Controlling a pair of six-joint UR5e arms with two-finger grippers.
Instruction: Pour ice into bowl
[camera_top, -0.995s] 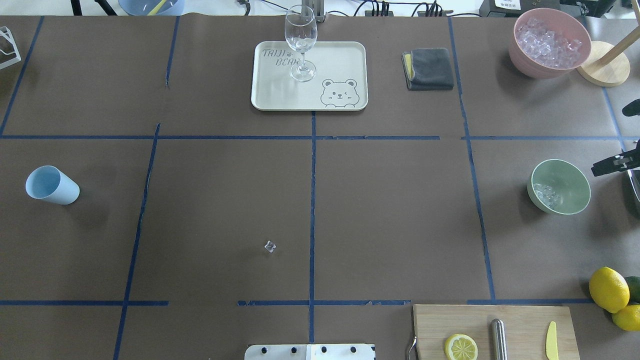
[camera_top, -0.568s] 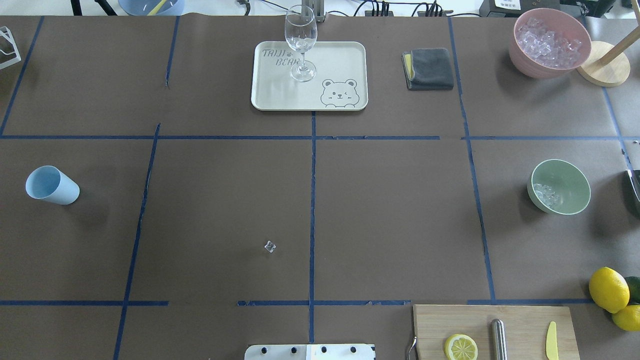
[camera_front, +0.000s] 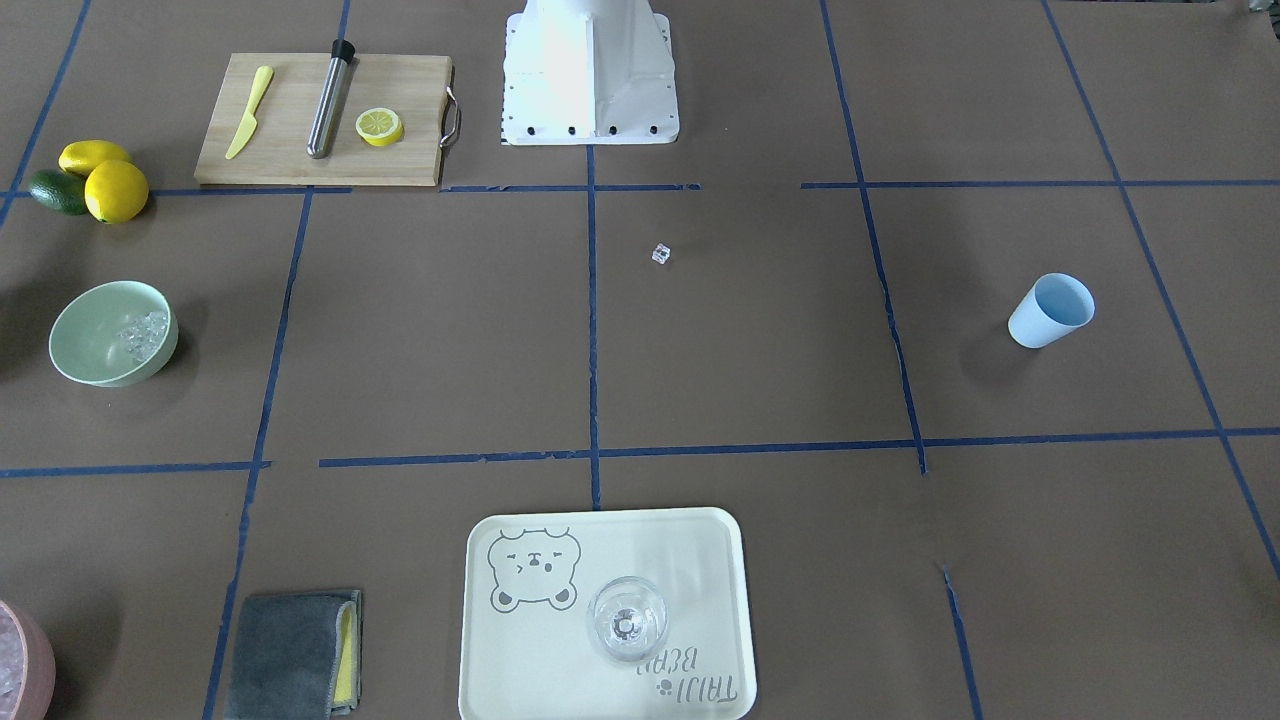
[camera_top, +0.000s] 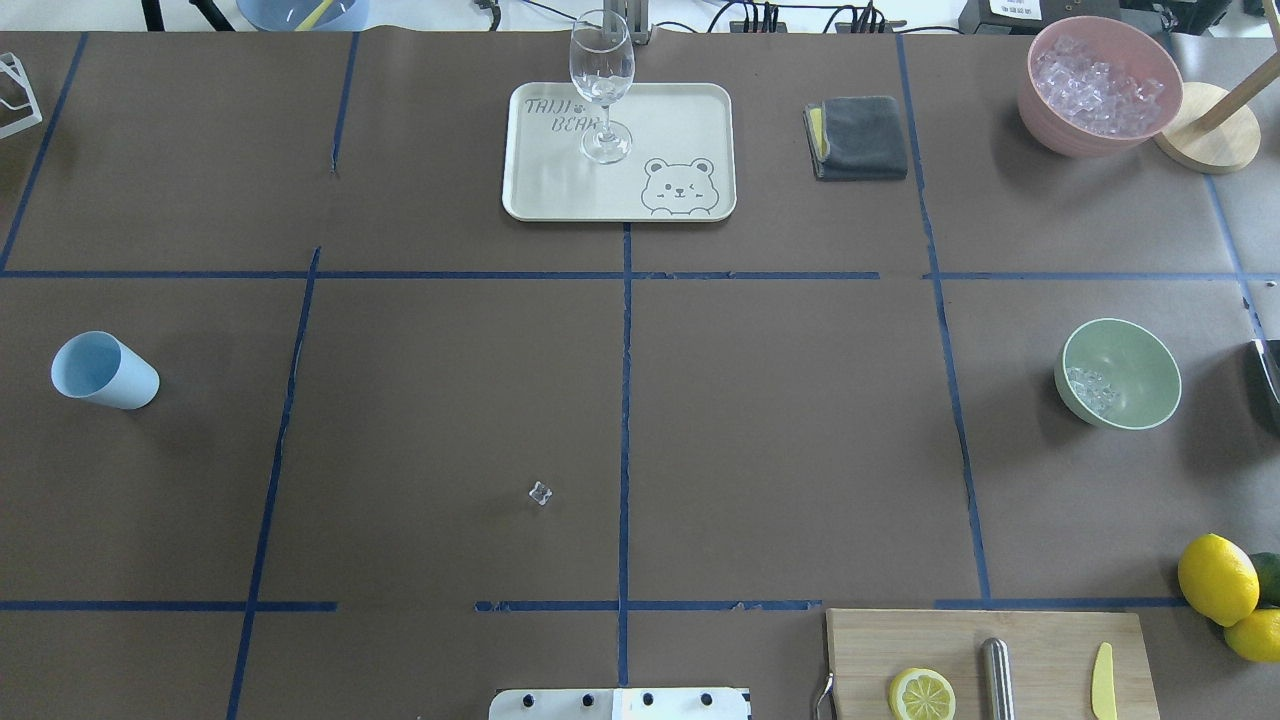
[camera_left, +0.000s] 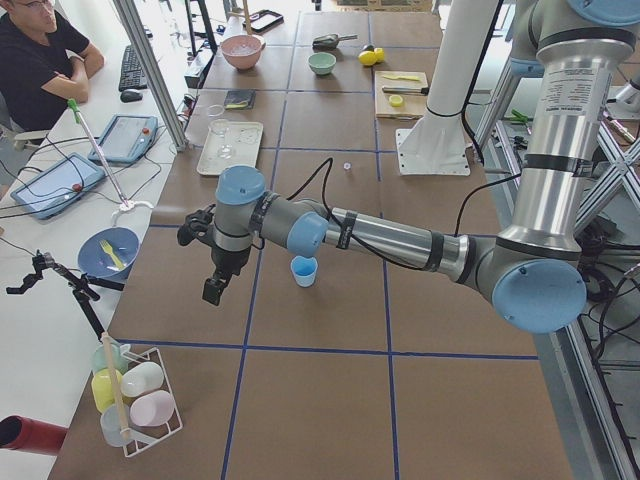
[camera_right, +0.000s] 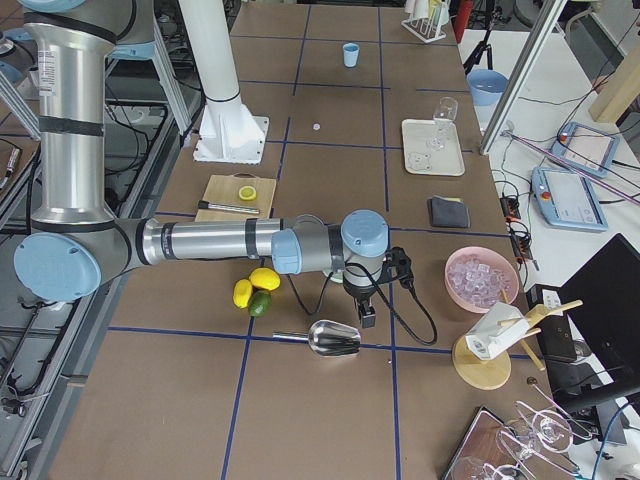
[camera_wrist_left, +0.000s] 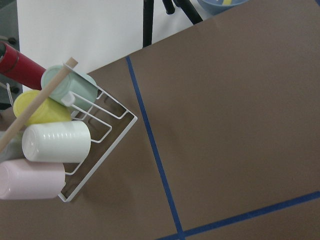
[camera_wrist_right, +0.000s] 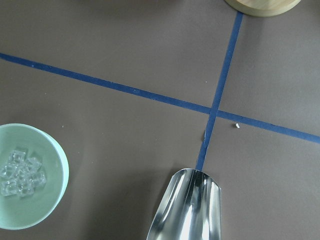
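Below the right gripper (camera_right: 367, 312), on the tabletop (camera_top: 780, 420), listed by nearness:

1. Bowl (camera_wrist_right: 55, 165), pale mint-green, upright, off to one side of that gripper. It holds the ice (camera_wrist_right: 21, 172), a small heap of clear cubes against its wall, so the pour looks done.
2. Metal scoop (camera_wrist_right: 187, 210), lying just beside the same gripper. No ice shows in it; apparently it was put aside as spent.
3. Stray cube (camera_top: 540, 493), well apart from both grippers, likely a spill.
4. Light blue cup (camera_left: 303, 270), upright near the left gripper (camera_left: 214, 290), seemingly empty.

Both grippers are spread fully open.
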